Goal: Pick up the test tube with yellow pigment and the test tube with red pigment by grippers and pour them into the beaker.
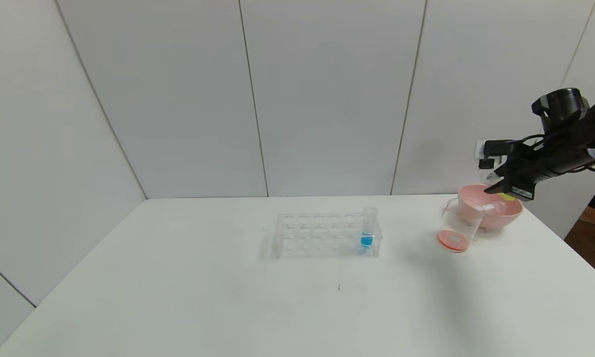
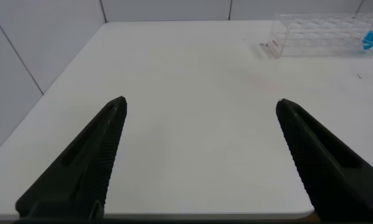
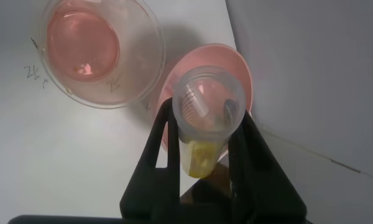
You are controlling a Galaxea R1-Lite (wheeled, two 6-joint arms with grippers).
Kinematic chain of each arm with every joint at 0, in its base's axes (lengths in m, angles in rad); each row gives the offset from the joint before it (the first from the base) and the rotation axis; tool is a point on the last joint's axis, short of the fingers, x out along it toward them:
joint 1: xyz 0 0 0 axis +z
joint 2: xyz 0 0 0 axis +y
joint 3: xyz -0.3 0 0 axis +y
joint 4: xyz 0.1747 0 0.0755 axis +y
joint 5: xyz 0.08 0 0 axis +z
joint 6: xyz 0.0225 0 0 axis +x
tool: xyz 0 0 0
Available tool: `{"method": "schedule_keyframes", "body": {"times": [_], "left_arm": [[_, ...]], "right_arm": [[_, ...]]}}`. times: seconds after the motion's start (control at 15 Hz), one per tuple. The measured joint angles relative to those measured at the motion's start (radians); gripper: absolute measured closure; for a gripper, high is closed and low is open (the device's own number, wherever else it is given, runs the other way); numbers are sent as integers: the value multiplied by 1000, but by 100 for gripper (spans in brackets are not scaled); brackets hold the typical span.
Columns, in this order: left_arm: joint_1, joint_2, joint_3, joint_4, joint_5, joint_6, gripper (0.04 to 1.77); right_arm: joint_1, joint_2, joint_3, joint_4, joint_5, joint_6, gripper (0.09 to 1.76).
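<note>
My right gripper [image 1: 497,188] hangs over the pink bowl [image 1: 513,212] at the table's far right, shut on the test tube with yellow pigment [image 3: 206,124]. The tube's open mouth points away from the wrist and its yellow end [image 1: 507,197] sits back between the jaws. The beaker [image 1: 457,229] stands just left of the bowl, with red-pink liquid in its bottom [image 3: 84,45]. The test tube with red pigment lies in the pink bowl. My left gripper [image 2: 202,102] is open with nothing in it above the table's near left part; the head view does not show it.
A clear many-holed rack [image 1: 322,235] stands mid-table with a blue-tipped tube [image 1: 368,229] at its right end. The pink bowl [image 3: 244,74] lies close to the table's right edge and the back wall. A small dark mark [image 1: 339,286] lies in front of the rack.
</note>
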Motion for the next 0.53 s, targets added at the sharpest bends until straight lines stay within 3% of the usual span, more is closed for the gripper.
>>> {"method": "schedule_keyframes", "body": {"times": [0.53], "left_arm": [[0, 0, 0, 0, 0, 0, 9]], "right_arm": [[2, -11, 1, 17, -35, -194, 134]]}}
